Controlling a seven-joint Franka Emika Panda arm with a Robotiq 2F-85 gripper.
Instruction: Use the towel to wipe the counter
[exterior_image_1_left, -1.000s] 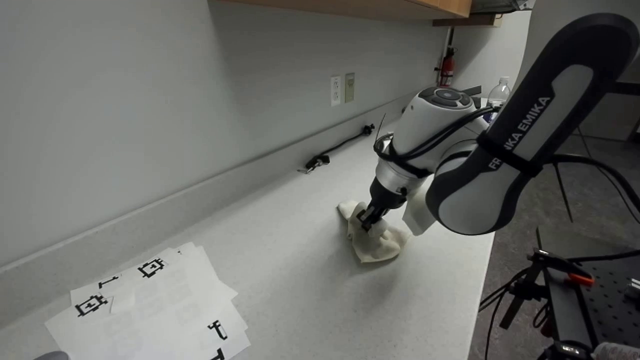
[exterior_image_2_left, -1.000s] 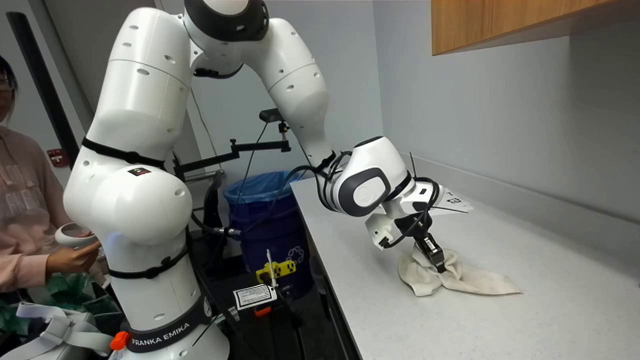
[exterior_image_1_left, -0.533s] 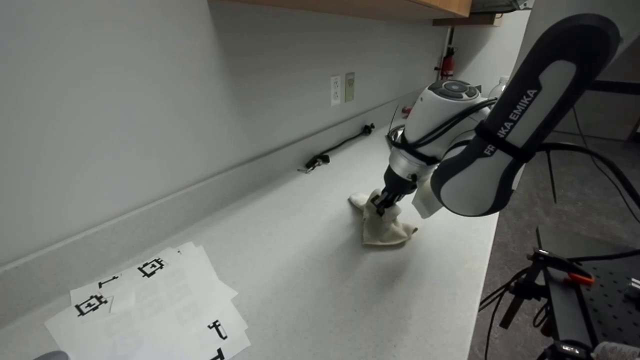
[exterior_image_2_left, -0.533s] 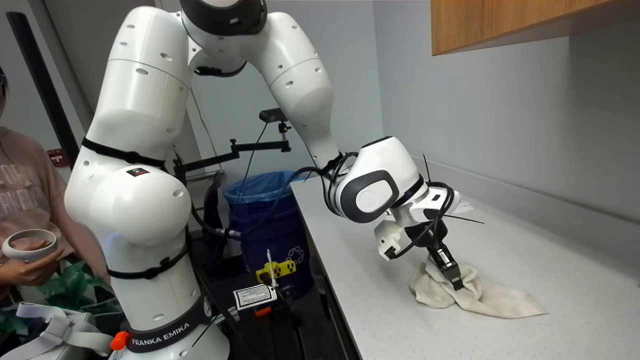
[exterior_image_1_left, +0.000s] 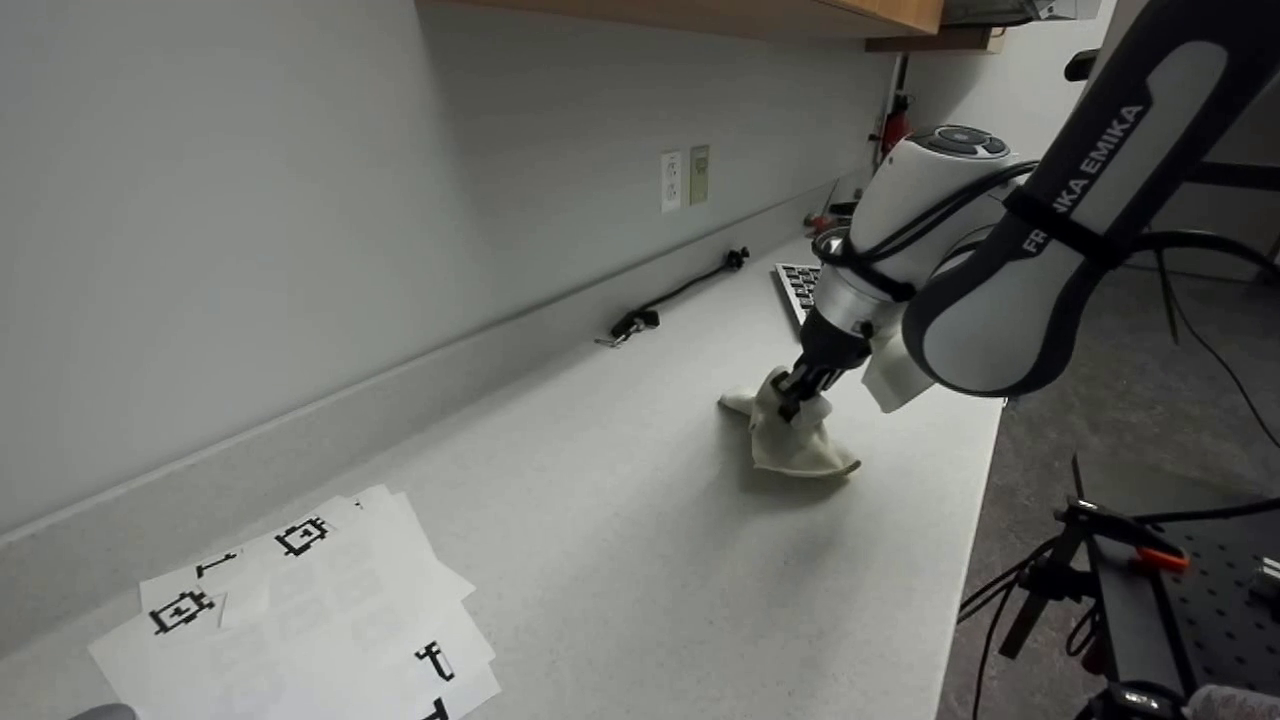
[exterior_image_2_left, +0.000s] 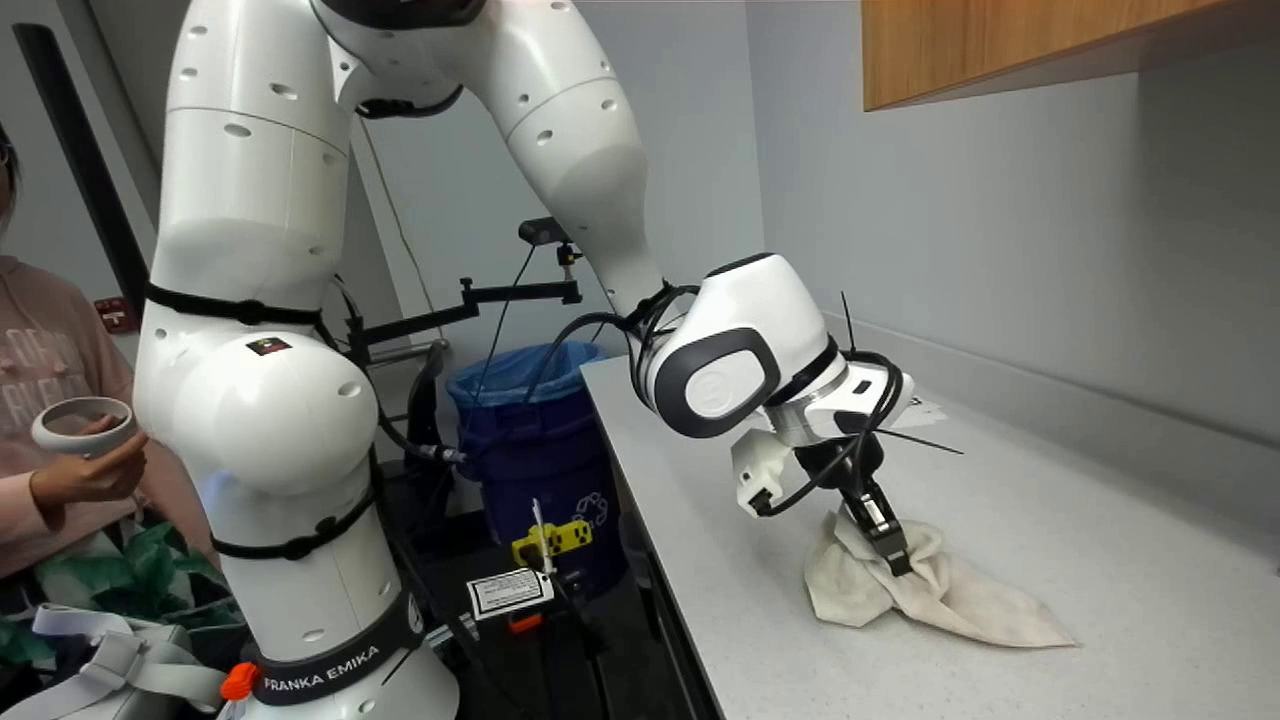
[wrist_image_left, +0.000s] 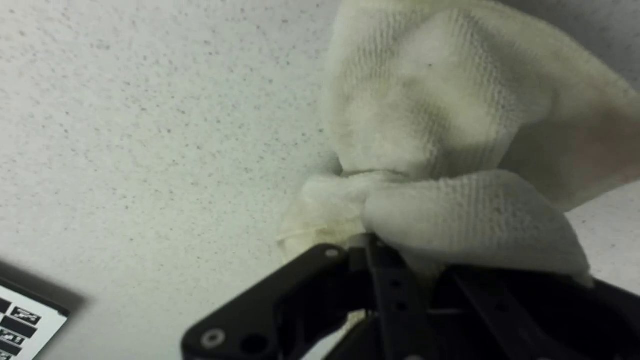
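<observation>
A cream towel lies bunched on the speckled white counter (exterior_image_1_left: 640, 560). The towel shows in both exterior views (exterior_image_1_left: 800, 450) (exterior_image_2_left: 970, 603) and fills the upper right of the wrist view (wrist_image_left: 425, 100). My gripper (exterior_image_1_left: 790, 405) points down at a slant into the towel's middle. In an exterior view the fingertips (exterior_image_2_left: 897, 563) are pressed into its folds, with one end of the towel trailing along the counter. In the wrist view the fingers (wrist_image_left: 395, 250) are close together with cloth pinched between them; the tips are hidden by a fold.
A keyboard (exterior_image_1_left: 798, 287) lies on the counter beyond the towel; its corner shows in the wrist view (wrist_image_left: 20, 322). Paper sheets (exterior_image_1_left: 310, 610) with black markers lie at the other end. A black cable (exterior_image_1_left: 637, 322) lies by the wall. A wooden cabinet (exterior_image_2_left: 1000, 50) hangs above.
My gripper and the towel have slid together along the counter, away from the paper sheets and toward the keyboard. The arm moved with them, and the keyboard has come into sight.
</observation>
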